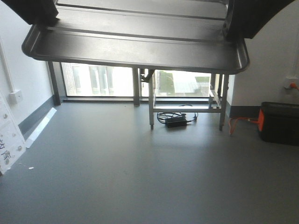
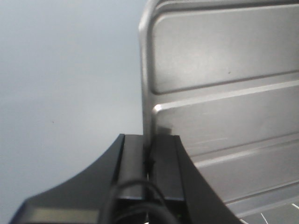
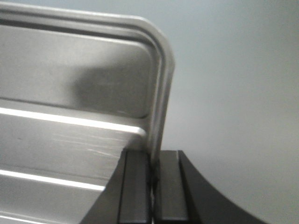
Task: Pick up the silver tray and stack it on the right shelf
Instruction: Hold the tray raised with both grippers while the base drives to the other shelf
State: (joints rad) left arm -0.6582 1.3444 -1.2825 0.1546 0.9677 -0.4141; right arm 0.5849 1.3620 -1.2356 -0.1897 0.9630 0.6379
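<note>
The silver tray (image 1: 140, 46) hangs level in the air across the top of the front view, its upper face and near rim facing the camera. My left gripper (image 1: 38, 21) is shut on its left rim and my right gripper (image 1: 232, 25) is shut on its right rim. In the left wrist view the tray (image 2: 224, 70) shows its ribbed base, with the left gripper (image 2: 149, 144) pinching the thin rim. From the right wrist, the tray (image 3: 70, 79) has its rounded corner up, and the right gripper (image 3: 154, 158) clamps the rim. The right shelf does not show in any view.
Below the tray lies open grey floor (image 1: 117, 168). A steel-legged frame (image 1: 187, 109) stands by the window, with a black power brick and cables (image 1: 175, 120) under it. A black box with an orange cable (image 1: 278, 122) sits at the right wall. White panels (image 1: 7, 140) lean at left.
</note>
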